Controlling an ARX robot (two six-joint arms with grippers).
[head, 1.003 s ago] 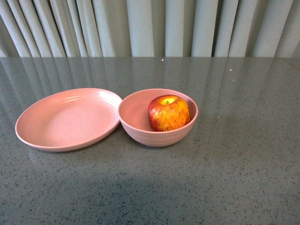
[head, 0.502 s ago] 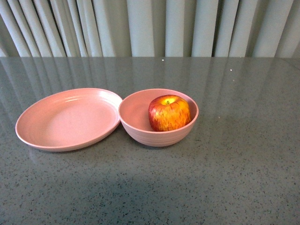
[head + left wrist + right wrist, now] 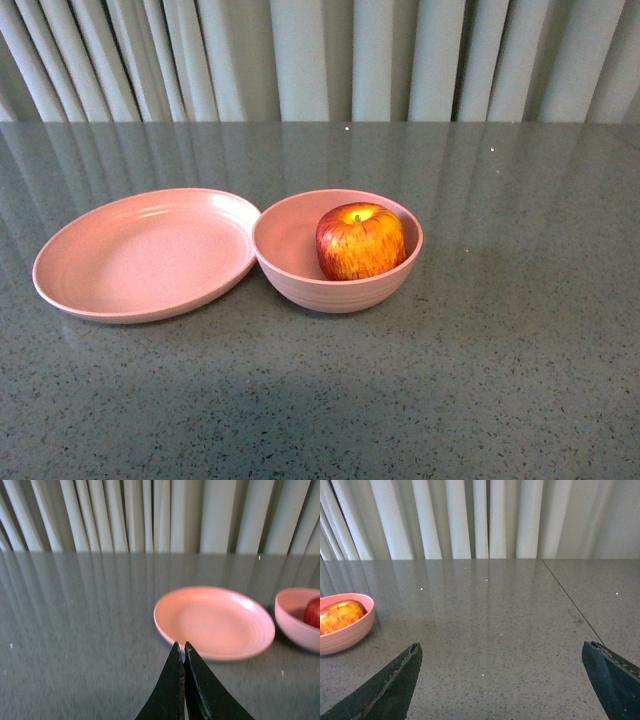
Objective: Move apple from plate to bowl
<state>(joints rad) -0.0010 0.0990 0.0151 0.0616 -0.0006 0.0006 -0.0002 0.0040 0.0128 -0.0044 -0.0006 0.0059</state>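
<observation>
A staged indoor test setup: a bare grey speckled table [image 3: 500, 380] backed wall-to-wall by pale pleated curtains [image 3: 300, 60].

Red-yellow streaked apple [image 3: 360, 241], pink bowl [image 3: 300, 280]

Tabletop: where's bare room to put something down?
Bare table right of the bowl, the near strip in front of both dishes, and the far strip toward the curtain. The plate is bare too. Crowded only where plate and bowl meet; the apple fills only the right part of the bowl.
</observation>
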